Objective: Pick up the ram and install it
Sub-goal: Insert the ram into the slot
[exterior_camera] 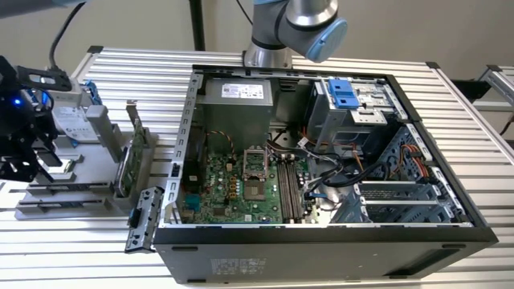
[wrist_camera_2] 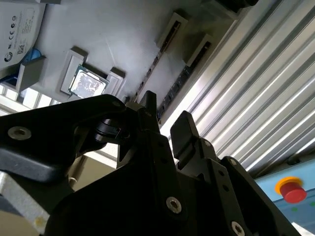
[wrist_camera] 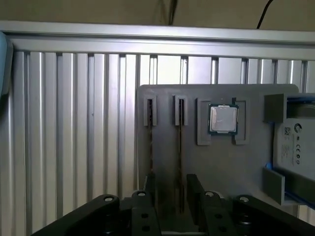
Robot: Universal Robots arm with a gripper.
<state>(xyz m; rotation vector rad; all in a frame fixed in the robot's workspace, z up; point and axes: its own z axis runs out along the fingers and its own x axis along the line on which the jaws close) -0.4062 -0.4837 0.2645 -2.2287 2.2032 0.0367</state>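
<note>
Ribbed aluminium table (wrist_camera: 74, 123) — end effector (wrist_camera: 171, 180) gapes open by the ram (wrist_camera: 180, 147) in its grey tray (wrist_camera: 221, 167).

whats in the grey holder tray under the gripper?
In the first wrist view, the flat grey holder tray holds two thin dark ram sticks on edge, a square silver processor chip and a silver hard drive. The open black gripper covers the sticks' near ends.
</note>
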